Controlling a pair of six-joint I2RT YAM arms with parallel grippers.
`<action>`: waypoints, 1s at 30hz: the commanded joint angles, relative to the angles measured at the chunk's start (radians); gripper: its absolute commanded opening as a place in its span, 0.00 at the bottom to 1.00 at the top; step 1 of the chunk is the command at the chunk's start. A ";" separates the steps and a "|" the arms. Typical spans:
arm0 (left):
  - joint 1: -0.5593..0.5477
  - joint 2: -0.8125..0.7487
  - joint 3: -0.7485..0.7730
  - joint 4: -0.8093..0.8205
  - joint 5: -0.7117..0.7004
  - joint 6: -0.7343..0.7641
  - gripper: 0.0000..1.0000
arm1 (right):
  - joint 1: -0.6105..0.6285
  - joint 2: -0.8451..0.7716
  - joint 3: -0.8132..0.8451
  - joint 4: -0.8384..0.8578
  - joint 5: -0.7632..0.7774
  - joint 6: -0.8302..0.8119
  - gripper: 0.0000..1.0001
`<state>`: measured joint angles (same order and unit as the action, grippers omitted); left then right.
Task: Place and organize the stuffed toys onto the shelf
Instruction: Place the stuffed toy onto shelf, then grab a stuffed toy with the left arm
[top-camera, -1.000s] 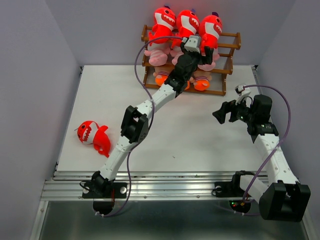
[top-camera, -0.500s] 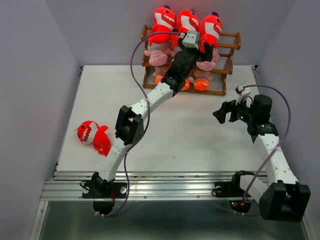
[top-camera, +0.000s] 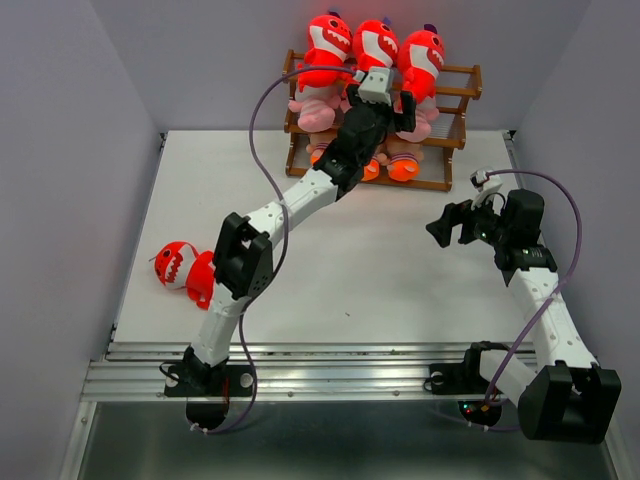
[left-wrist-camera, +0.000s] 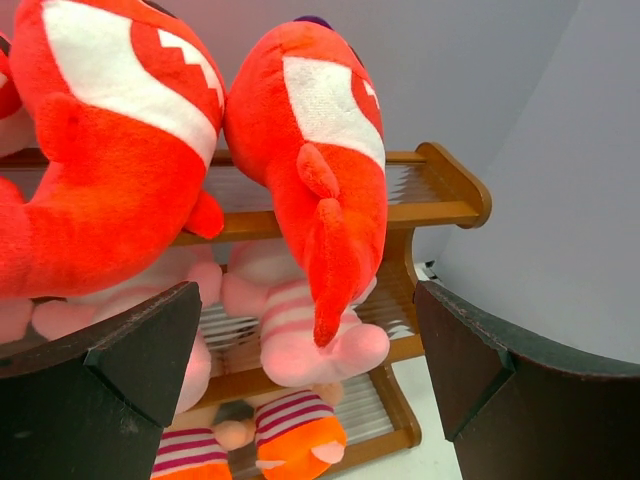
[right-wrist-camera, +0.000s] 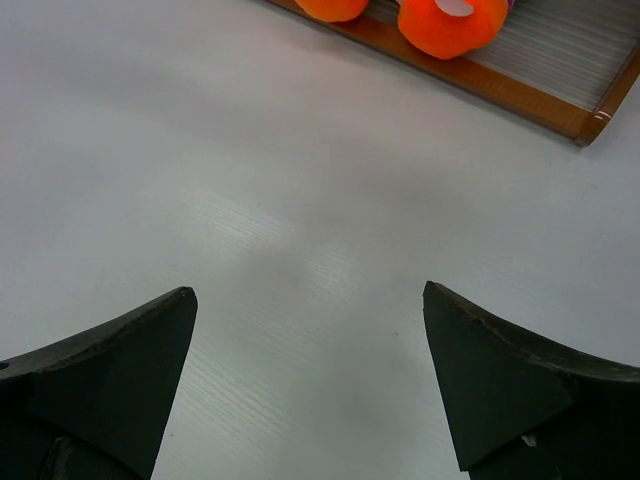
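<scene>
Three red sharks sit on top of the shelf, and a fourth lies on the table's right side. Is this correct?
No. The fourth shark lies on the left side of the table, as the top view shows. Three sharks do sit on top of the shelf.

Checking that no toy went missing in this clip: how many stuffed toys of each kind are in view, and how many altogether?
Red sharks: 4
Pink striped animals: 3
Orange-footed dolls: 3
Total: 10
</scene>
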<state>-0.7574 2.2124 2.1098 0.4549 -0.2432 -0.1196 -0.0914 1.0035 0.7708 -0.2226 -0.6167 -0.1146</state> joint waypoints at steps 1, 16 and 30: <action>-0.002 -0.195 -0.046 0.051 -0.012 0.018 0.99 | -0.005 -0.014 -0.001 0.049 -0.005 -0.028 1.00; 0.153 -0.822 -0.672 -0.298 0.142 -0.260 0.99 | -0.005 0.029 0.002 -0.059 -0.348 -0.190 1.00; 0.601 -1.376 -1.197 -0.852 -0.139 -0.451 0.99 | -0.005 0.080 0.005 -0.129 -0.457 -0.249 1.00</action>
<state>-0.1959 0.8356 0.9550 -0.2451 -0.2550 -0.5224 -0.0914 1.0988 0.7685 -0.3607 -1.0325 -0.3454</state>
